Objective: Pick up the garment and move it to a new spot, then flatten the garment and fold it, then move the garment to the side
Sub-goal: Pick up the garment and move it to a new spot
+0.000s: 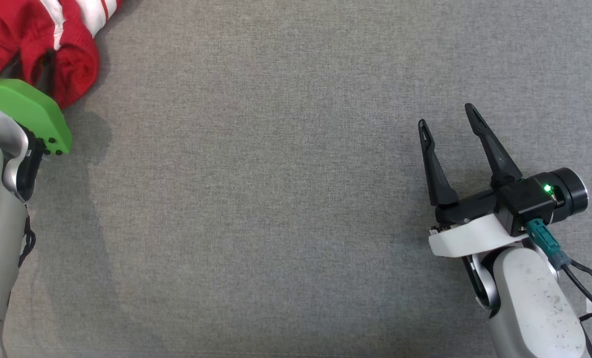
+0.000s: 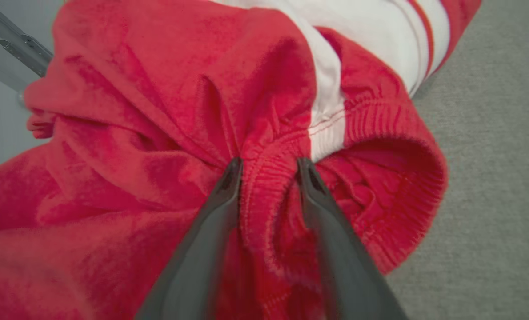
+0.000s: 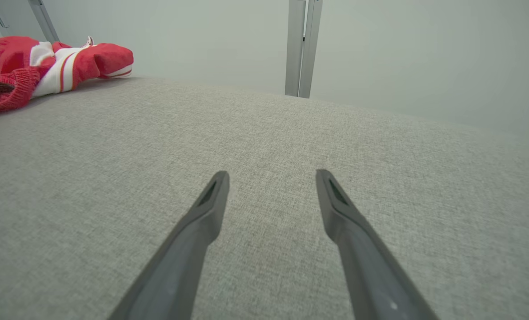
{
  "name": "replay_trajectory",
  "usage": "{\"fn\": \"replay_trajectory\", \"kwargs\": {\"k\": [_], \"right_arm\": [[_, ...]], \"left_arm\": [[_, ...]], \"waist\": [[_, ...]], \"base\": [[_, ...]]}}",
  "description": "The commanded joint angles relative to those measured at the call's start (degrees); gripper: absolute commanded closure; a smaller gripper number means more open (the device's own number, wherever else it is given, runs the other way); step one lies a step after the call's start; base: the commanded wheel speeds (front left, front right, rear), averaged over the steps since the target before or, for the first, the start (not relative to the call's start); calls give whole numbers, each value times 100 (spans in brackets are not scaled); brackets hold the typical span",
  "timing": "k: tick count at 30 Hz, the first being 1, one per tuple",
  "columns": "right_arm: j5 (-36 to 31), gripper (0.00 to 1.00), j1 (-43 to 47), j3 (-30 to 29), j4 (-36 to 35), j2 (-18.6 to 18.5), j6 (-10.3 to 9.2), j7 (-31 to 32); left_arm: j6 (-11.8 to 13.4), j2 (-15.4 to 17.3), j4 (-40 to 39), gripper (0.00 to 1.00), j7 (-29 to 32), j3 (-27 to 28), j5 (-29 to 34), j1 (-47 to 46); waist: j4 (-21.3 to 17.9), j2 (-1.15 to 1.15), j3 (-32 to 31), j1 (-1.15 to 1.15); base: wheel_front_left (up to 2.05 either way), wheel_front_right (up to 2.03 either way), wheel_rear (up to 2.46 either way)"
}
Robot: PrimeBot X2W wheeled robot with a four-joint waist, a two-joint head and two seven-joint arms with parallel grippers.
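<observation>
Left gripper (image 2: 269, 171): fingers straddle the ribbed hem (image 2: 380, 133) of the garment (image 2: 135, 111). A ridge of hem is bunched in the gap and touches both fingers. The gap is narrower than the other gripper's, but I can't tell if the pinch is firm yet. The hem is probably picked as the thick, easy edge to grab for the lift.

The garment is red with white stripes (image 2: 380, 35) and lies crumpled in a heap, not flat. In the head view it sits at the far left corner of the gray surface (image 1: 276, 199), partly past the frame edge and just above the green wrist cover (image 1: 27, 109).

Right gripper (image 1: 447, 114): fingers spread wide, nothing between them. It sits over bare surface at the lower right, well apart from the garment, likely parked out of the way until flattening.

Stage, my read: first step, grabbing for pick-up. Nothing is moved, flattened or folded. The open middle of the surface looks like the obvious new spot.

Risk: a one-point hold on the hem may drag the heap instead of lifting it.
</observation>
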Motion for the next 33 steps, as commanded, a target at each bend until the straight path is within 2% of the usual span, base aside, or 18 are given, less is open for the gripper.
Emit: {"fn": "replay_trajectory", "kwargs": {"k": [1, 8, 18, 28, 33], "right_arm": [[-30, 0, -7, -13, -5, -17, 2, -18], [35, 0, 71, -40, 59, -17, 2, -18], [286, 0, 227, -3, 178, -17, 2, -18], [629, 0, 468, -73, 278, -17, 2, -18], [764, 0, 616, -190, 285, -17, 2, -18]], "left_arm": [[53, 10, 68, 100, -118, 31, 23, -108], [38, 106, 262, 100, -850, 60, 119, -278], [-10, 409, 26, 100, -1082, -134, 321, -543], [59, 582, -1006, 100, -855, -473, 637, -579], [136, 465, -1837, 100, -631, -641, 671, -345]], "waist": [[-10, 0, -30, -1], [47, 0, -299, -1], [121, 0, -1032, -1], [-116, 0, -1820, -1], [-399, 0, -2131, -1]], "base": [[0, 0, 0], [0, 0, 0], [0, 0, 0], [0, 0, 0], [0, 0, 0]]}}
